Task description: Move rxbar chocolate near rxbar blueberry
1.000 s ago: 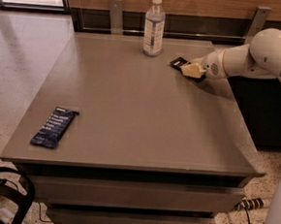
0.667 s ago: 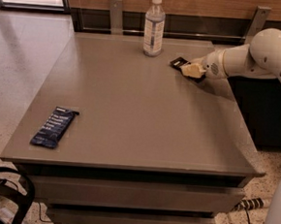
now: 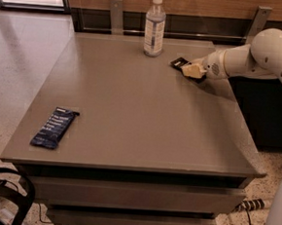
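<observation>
The rxbar chocolate, a black wrapper, lies at the far right of the grey table, just right of the water bottle. My gripper is down on it from the right and covers its middle; the bar's left end and lower right end show. The rxbar blueberry, a dark navy wrapper with pale text, lies flat near the table's front left corner, far from the gripper.
A clear water bottle with a white cap stands upright at the table's back edge, close to the left of the black bar. Drawers sit under the tabletop. A dark cabinet stands to the right. Cables lie on the floor.
</observation>
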Robot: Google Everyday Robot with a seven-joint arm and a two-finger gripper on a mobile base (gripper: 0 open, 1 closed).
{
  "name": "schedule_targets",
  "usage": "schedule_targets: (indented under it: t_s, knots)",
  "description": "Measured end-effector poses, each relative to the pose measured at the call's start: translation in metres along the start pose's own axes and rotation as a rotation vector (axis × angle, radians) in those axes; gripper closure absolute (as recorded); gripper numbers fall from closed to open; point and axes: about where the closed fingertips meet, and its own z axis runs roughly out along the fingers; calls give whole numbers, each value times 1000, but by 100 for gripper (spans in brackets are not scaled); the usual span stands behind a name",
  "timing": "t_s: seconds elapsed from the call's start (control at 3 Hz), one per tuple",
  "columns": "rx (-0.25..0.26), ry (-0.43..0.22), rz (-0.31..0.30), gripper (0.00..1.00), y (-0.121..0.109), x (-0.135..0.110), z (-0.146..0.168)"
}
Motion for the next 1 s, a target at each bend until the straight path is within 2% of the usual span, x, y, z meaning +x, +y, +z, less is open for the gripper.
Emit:
schedule_targets:
  t_s: [1.0]
  knots:
    - [0, 0, -1, 100, 0, 0, 0]
